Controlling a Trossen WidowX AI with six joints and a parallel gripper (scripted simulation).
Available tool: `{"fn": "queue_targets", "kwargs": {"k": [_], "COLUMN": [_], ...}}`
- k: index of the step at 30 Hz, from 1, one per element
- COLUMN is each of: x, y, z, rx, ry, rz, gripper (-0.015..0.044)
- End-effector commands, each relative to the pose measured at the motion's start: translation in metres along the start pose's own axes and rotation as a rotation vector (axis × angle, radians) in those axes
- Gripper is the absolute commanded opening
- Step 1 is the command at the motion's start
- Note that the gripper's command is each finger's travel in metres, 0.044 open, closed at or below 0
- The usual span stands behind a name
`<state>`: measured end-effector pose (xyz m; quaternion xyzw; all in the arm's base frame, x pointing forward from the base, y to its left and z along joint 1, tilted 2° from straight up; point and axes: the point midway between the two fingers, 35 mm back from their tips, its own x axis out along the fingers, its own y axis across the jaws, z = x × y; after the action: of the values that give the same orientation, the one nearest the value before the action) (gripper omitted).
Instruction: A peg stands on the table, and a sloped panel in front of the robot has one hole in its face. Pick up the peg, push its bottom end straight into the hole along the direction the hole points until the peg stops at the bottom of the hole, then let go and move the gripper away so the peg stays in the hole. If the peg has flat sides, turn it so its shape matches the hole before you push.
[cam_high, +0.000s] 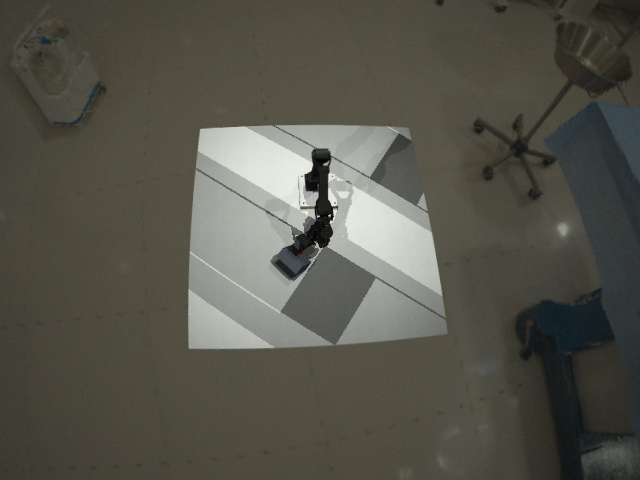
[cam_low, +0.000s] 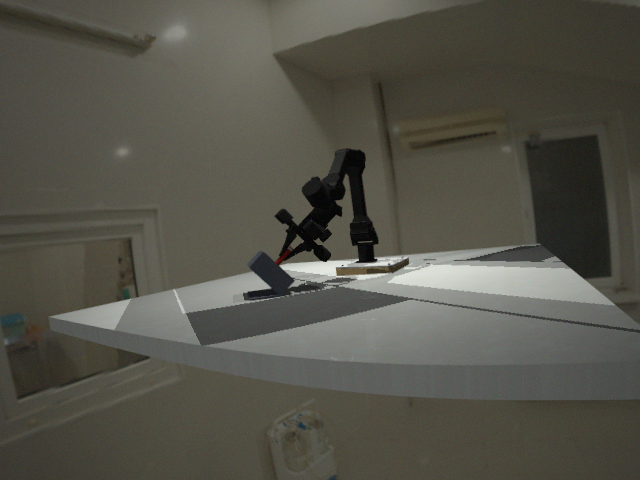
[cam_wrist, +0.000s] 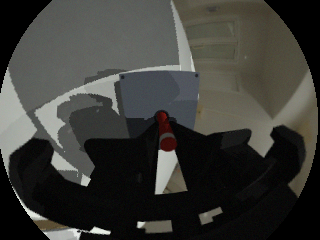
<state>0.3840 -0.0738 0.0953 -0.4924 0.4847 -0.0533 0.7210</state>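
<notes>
The sloped blue-grey panel (cam_high: 290, 266) (cam_low: 270, 273) (cam_wrist: 142, 95) stands on the table in front of the arm. My gripper (cam_high: 298, 251) (cam_low: 284, 253) (cam_wrist: 163, 124) is shut on the red round peg (cam_low: 281, 258) (cam_wrist: 168, 143), which has a grey band near its near end. The peg is tilted, roughly square to the panel's face. In the wrist view its far end is at the dark round hole (cam_wrist: 160, 111) and appears to be in its mouth; how deep it sits cannot be told. The fingertips are close to the panel face and cover part of its lower area.
The white table (cam_high: 232, 222) (cam_low: 465, 351) has grey patches and lines across it. The arm's base plate (cam_high: 318, 206) (cam_low: 369, 267) is behind the panel, toward the table's back. A dark grey patch (cam_high: 330, 294) lies beside the panel.
</notes>
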Motion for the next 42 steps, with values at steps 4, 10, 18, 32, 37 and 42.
{"fn": "queue_targets", "kwargs": {"k": [4,10,18,32,37,42], "x": [0.005,0.008,0.007,0.007,0.004,-0.005], "y": [0.001,0.001,0.001,0.001,0.001,0.001], "z": [0.001,0.001,0.0,0.0,0.001,0.002], "rx": [-0.004,-0.004,-0.001,-0.001,-0.001,-0.001], "ry": [-0.003,-0.003,0.001,0.001,0.001,0.0], "rz": [0.002,0.002,0.001,0.001,0.002,0.004], "gripper": [0.0,0.0,0.0,0.0289,0.042,0.044]}}
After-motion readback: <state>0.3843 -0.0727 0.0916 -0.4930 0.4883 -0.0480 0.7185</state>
